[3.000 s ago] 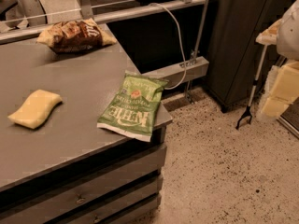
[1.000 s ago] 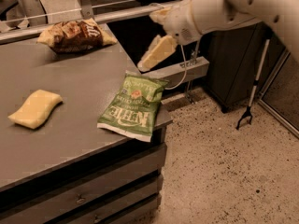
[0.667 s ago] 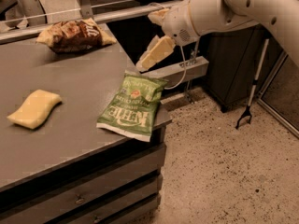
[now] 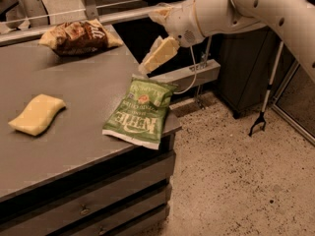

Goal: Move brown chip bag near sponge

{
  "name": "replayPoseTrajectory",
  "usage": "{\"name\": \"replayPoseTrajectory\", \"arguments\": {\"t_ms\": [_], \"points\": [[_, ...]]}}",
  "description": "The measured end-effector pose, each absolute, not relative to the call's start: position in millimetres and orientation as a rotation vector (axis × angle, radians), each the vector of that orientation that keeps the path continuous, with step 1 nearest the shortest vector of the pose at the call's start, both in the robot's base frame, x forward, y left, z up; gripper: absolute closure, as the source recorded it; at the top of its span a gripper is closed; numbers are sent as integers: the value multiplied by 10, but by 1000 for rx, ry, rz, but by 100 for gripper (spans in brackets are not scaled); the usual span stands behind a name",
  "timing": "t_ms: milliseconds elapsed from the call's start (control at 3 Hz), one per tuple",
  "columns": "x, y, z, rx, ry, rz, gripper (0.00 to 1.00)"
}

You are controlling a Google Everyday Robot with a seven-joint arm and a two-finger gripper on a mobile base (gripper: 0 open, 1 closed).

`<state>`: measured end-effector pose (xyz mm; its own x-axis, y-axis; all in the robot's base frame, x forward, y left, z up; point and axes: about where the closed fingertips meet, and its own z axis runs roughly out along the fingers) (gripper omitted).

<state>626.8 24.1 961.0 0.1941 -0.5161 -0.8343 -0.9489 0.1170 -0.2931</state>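
The brown chip bag (image 4: pixel 78 36) lies at the far back of the grey table (image 4: pixel 74 146), crinkled, with pale yellow ends. The sponge (image 4: pixel 37 113), a pale yellow wavy slab, lies at the table's left side, well in front of the bag. My gripper (image 4: pixel 146 68) hangs in the air over the table's right edge, just above the top of the green chip bag. It is to the right of the brown bag and holds nothing that I can see. The white arm (image 4: pixel 236 9) reaches in from the upper right.
A flat green chip bag (image 4: pixel 140 112) lies at the table's right edge, partly over the corner. Drawers run below the tabletop. A rail and glass panel (image 4: pixel 98 9) stand behind the table. A dark cabinet and a reacher tool (image 4: pixel 263 117) stand on the speckled floor at right.
The arm has swung in from the far right to above the table's right edge, and over the last second the gripper has crept a little further left.
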Motion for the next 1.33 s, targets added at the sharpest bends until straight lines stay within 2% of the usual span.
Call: {"name": "replayPoseTrajectory", "arguments": {"t_ms": [333,1000,1333], "points": [[6432,713,9591,-1586,1312,578,0],[6995,1858,9601,-1707,1116,374,0],[7325,2128,9515,-1662,1134,378,0]]}}
